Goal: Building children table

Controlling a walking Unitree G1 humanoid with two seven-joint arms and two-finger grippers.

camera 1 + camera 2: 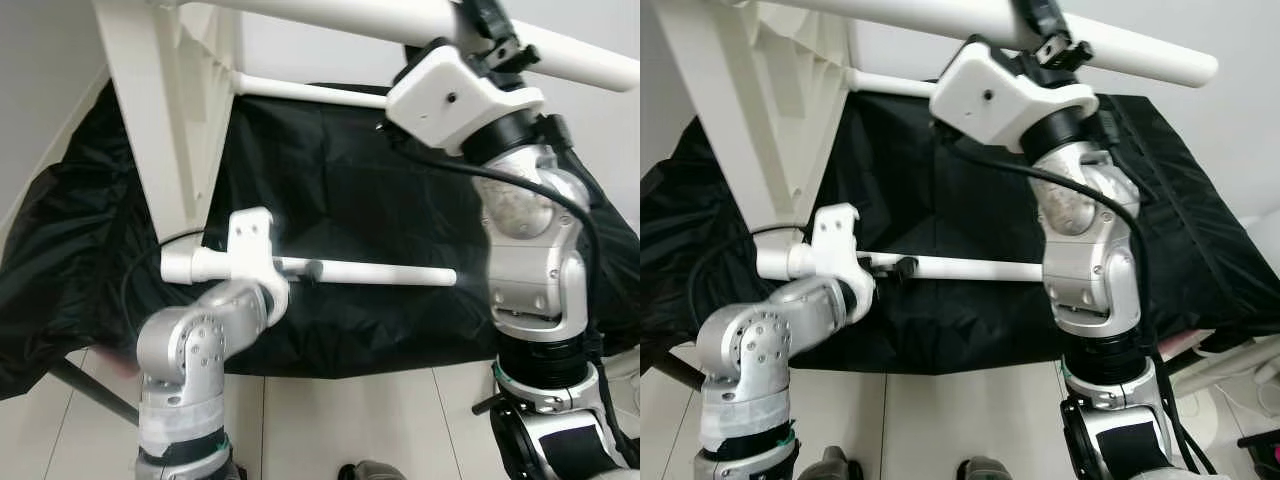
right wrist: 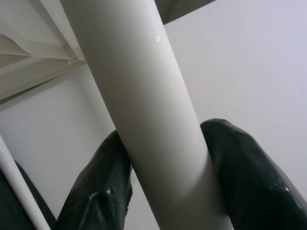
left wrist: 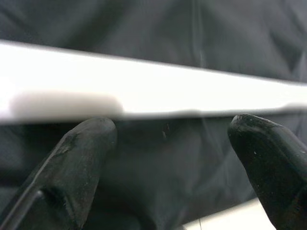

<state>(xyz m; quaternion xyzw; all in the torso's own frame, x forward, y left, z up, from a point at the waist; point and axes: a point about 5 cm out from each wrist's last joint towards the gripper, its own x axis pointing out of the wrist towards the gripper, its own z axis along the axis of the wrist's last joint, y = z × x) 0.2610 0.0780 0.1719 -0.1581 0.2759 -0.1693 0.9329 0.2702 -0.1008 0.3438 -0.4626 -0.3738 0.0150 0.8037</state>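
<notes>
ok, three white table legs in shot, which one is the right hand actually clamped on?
The thick white leg running across the top: the right hand has a finger on each side of it. The thin white leg lies by the left hand; the third is untouched.

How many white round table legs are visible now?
3: upper leg in the right gripper; far leg behind; lower leg at the left gripper. Others may be hidden.

White table frame (image 1: 165, 110) tipped sideways, legs (image 1: 380, 274) horiz.
</notes>
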